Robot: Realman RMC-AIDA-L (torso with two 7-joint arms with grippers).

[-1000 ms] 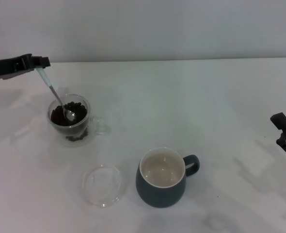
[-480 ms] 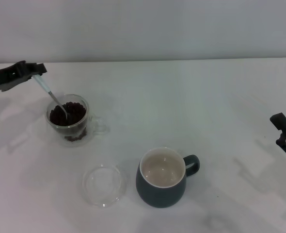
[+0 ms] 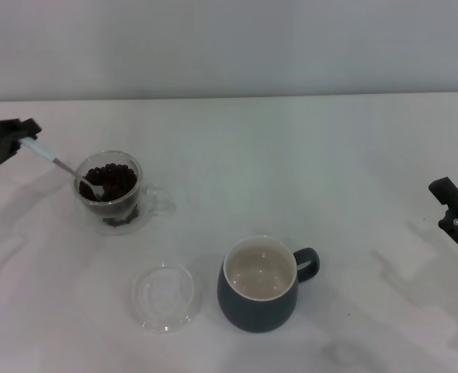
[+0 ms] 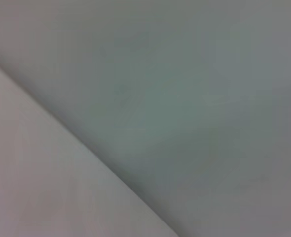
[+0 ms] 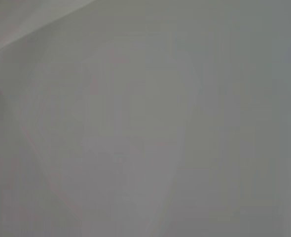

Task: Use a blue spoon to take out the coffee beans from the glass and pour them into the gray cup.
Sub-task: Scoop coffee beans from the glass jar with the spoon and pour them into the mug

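At nine o'clock on the white table point(image 3: 307, 155), left end effector point(image 3: 18, 140) grips pale-blue-handled metal spoon point(image 3: 58, 163), bowl among dark coffee beans point(image 3: 111, 180) inside clear glass mug point(image 3: 109, 190). Advice: lift level toward blue-gray ceramic cup point(image 3: 258, 284).

- No fingers, tool or cup appear, so nothing can be placed relative to the fingers
- Two plain blurred areas fill the view; a paler, faintly pinkish surface point(image 4: 42, 182) takes up one corner; a darker grey-green surface point(image 4: 185, 89) takes up everything else
- A straight slanted edge point(image 4: 81, 148) divides them; what either surface is cannot be told
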